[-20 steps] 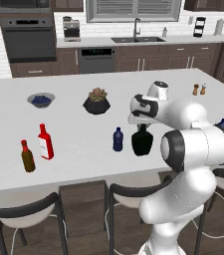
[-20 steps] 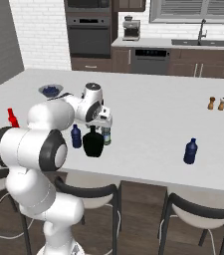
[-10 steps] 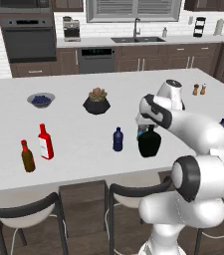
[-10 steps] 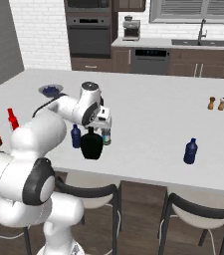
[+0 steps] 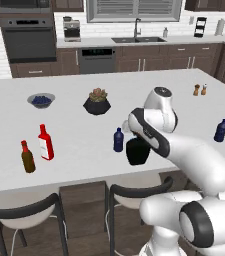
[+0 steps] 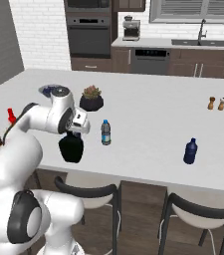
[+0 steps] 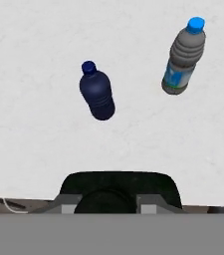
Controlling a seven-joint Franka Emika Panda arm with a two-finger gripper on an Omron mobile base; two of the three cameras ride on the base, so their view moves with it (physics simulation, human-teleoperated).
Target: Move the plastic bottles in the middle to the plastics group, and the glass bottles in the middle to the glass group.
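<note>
At the near edge of the white tabletop point(image 5: 84, 150), the pincer point(image 7: 112, 200) sits closed down on the short neck of the squat black glass bottle point(image 6: 71, 148), its jaws narrowed to either side of the mouth; gripping from above there looks meant to keep the bulky flask upright for carrying. Just beyond it stand the two plastic bottles of the middle cluster, the navy bottle point(image 7: 97, 91) and the clear bottle with the blue cap point(image 7: 182, 57), both upright and apart from the pincer. Off to the robot's left wait the red bottle point(image 5: 45, 143) and the brown bottle point(image 5: 27, 157), the glass group, where the flask probably belongs. Far to the right a lone navy bottle point(image 6: 190, 151) marks the plastics group.
</note>
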